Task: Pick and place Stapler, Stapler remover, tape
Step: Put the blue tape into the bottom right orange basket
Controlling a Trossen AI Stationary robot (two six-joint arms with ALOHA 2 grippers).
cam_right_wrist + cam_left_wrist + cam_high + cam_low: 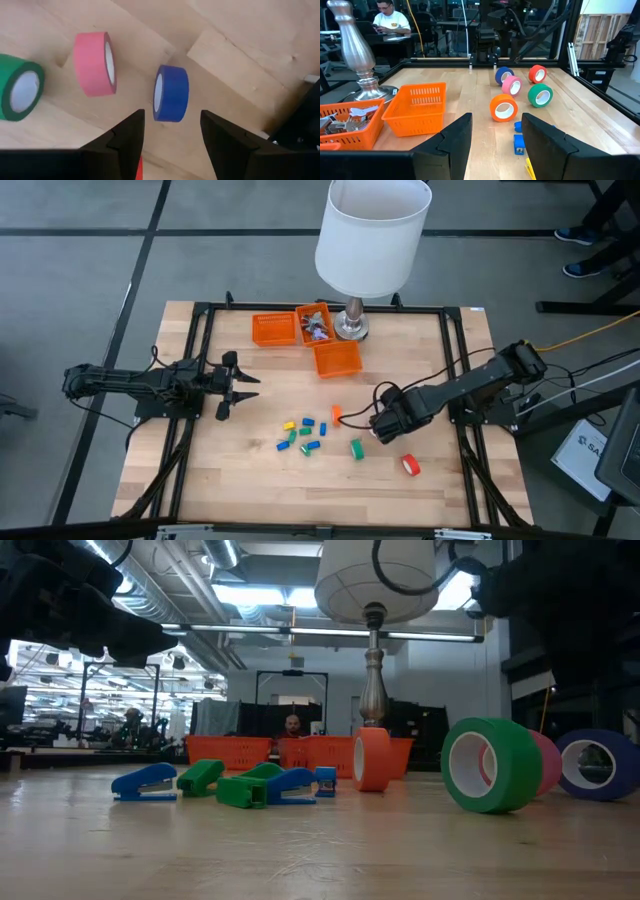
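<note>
1. Right gripper: jaws spread wide, holding nothing, hovering just above the blue tape roll. The roll stands on edge and sits roughly centred in the gap.
2. Just beside the blue roll: pink tape roll, then green tape roll, both on edge. In the high view this cluster sits around 4 o'clock of the table centre, mostly hidden under the right arm.
3. Further out: red tape roll at about 5 o'clock of the right gripper, orange tape roll at its 9 o'clock, standing on edge.
4. Small staplers in blue, green and yellow are scattered near table centre, at 9 o'clock of the orange roll.
5. Three orange baskets at the table's 12 o'clock edge, beside the lamp; the middle one already holds metal bits, too small to identify.
6. Left gripper: parked at 9 o'clock of the table, jaws open, empty, well apart from everything.
7. Handling judgement: rolls look light, stiff, hollow. On edge they'll roll if nudged sideways. Best grip is across the flat side faces, not the curved rim. Smooth tape could slip, so close squarely.
8. Likely step: descend and close on the blue roll.
</note>
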